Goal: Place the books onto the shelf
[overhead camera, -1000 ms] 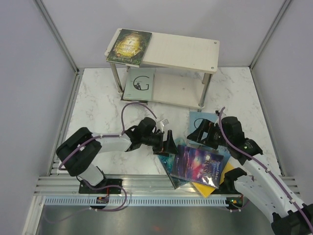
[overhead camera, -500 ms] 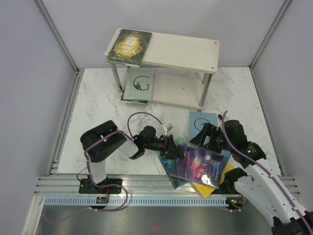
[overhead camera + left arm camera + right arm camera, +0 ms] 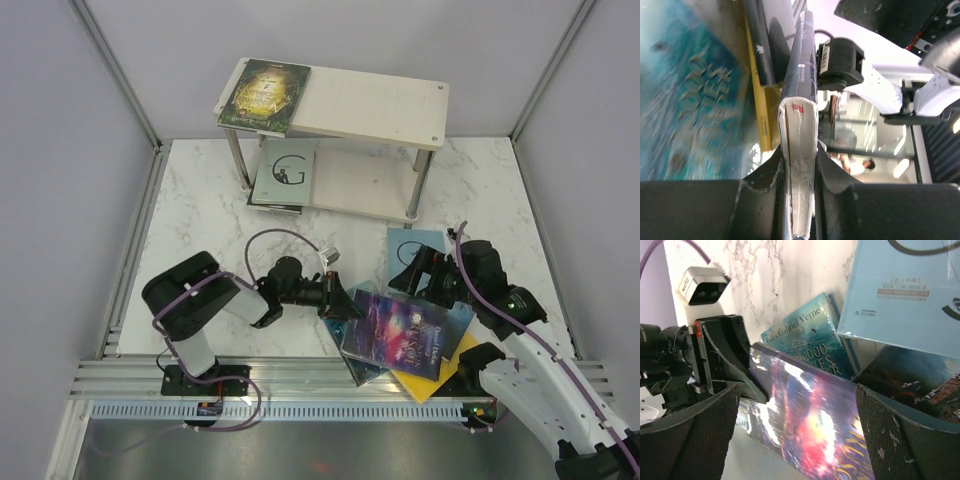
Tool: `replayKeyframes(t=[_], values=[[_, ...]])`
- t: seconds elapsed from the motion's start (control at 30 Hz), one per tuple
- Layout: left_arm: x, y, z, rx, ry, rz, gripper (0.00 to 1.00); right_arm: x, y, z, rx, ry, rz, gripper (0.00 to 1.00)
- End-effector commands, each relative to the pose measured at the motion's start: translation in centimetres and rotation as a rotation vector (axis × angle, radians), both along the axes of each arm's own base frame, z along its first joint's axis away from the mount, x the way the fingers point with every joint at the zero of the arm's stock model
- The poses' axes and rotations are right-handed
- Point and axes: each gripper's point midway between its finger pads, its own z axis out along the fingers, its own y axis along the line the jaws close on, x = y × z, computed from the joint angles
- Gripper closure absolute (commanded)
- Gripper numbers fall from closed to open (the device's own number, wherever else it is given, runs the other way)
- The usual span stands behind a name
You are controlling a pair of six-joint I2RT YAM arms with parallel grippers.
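Just changed: left pincer [image 3: 340, 302] has closed on the near-left edge of the galaxy book [image 3: 400, 335]. Wrist view shows both fingers pressed flat vs its covers w/ the page block between them, so it's a narrow clamp w/ the bk in it, not an empty squeeze. The bk lies on top of the pile at the counter's [image 3: 200, 210] near right, over the teal Verne book [image 3: 812, 347] & the yellow book [image 3: 425, 380]; its gripped edge looks tipped up off the pile. For the task: grasp looks done or nearly, so I'd say next is lift & carry to the shelf [image 3: 370, 105]. That stands well apart at the back, w/ a green-gold book [image 3: 265, 93] on the top board's left end, a pale "G" book [image 3: 287, 172] on the lower board, and bare board on both. Right pincer [image 3: 412, 270] hangs w/ jaws wide apart, holding nothing, over the pale blue book [image 3: 408, 245] beside the pile. Vs a sec ago: left jaws were spread wide at the pile's left edge, then the arm pushed in; now the elbow's back to the left & fingers are shut. Galaxy book has slid a bit left & turned. Right arm approx same spot, jaws same. Shelf bks unchanged.
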Motion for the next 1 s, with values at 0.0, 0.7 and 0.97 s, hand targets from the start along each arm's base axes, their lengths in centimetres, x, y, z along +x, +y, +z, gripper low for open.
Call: replayKeyframes(t=[0.0, 0.7, 0.97], values=[[1.6, 2.8, 2.9, -0.049, -0.073, 0.110, 0.98, 1.4, 0.1, 2.8, 0.009, -0.068, -0.017, 0.02], [15.6, 18.6, 18.9, -0.167, -0.243, 1.100, 0.98, 4.4, 3.3, 12.1, 0.298, -0.177, -0.060, 0.02], [20.6, 19.9, 23.4, -0.324, -0.278, 1.221, 0.98, 3.7, 3.3, 11.3, 0.299, -0.164, -0.045, 0.02]])
